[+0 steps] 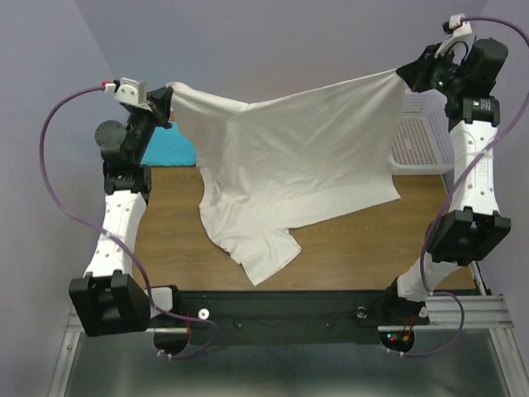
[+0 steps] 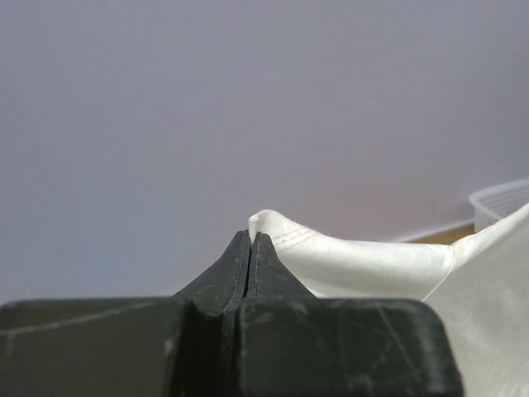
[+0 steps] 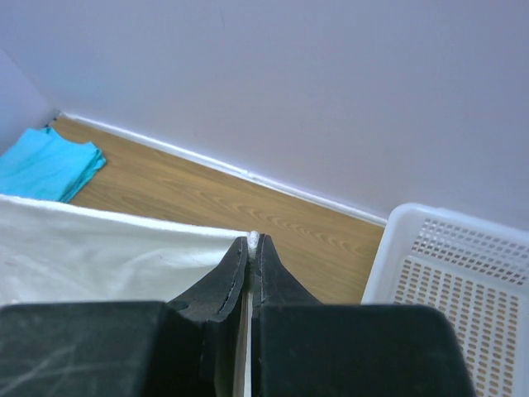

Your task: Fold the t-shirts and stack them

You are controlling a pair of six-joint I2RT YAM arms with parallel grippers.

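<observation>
The cream-white t-shirt [image 1: 297, 157] hangs stretched in the air between both grippers, its lower part and one sleeve drooping onto the wooden table [image 1: 355, 240]. My left gripper [image 1: 165, 98] is shut on the shirt's left corner; in the left wrist view [image 2: 250, 237] the hemmed cloth [image 2: 355, 265] shows beside the closed tips. My right gripper [image 1: 407, 74] is shut on the shirt's right corner; in the right wrist view [image 3: 252, 241] cloth [image 3: 99, 248] is pinched between the tips. The turquoise t-shirt [image 1: 173, 149] lies folded at the back left of the table, and shows in the right wrist view [image 3: 45, 165].
A white plastic mesh basket [image 1: 421, 136] stands at the back right of the table, also seen in the right wrist view [image 3: 455, 281] and the left wrist view [image 2: 500, 203]. Grey walls close the back and sides.
</observation>
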